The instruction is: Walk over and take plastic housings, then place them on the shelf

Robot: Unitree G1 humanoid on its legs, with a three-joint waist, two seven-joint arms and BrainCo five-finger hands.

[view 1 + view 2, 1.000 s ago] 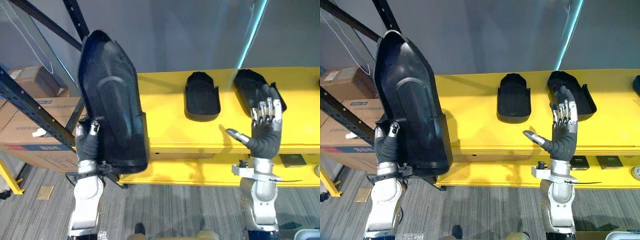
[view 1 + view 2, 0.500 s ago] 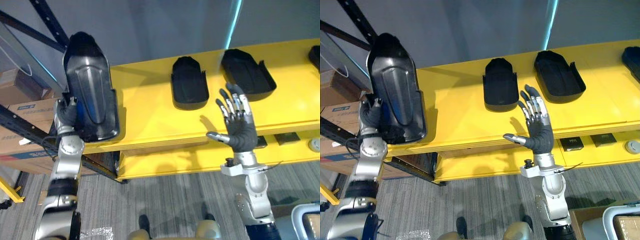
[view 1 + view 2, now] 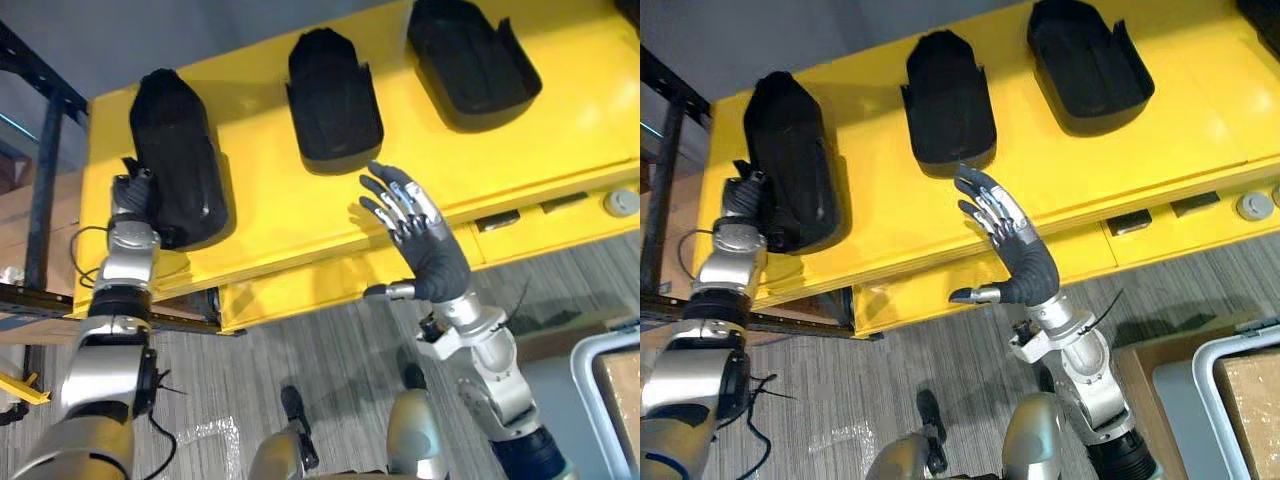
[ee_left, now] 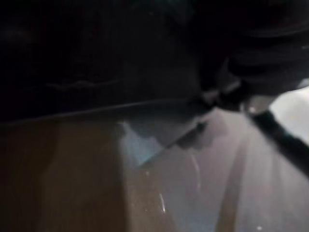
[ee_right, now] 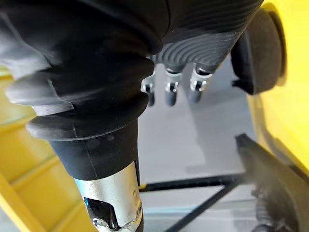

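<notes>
We see left arm (image 3: pixel 112 330) reaching up to left end of yellow shelf (image 3: pixel 560 110), forearm near straight. Left hand (image 3: pixel 130 197) sits at shelf's front-left corner, thumb hooked over near rim of black housing (image 3: pixel 175 140), clamped on it. Right arm (image 3: pixel 490 365) bent, raised before shelf's front edge. We read right hand (image 3: pixel 432 262) as spread wide: fingers (image 3: pixel 402 203) straight, fanned toward shelf, thumb out sideways, holding nothing.

Housings (image 3: pixel 333 100) glossy black; shelf (image 3: pixel 560 130) bright yellow; floor (image 3: pixel 330 345) grey, streaked carpet; rack post (image 3: pixel 44 180) black.
</notes>
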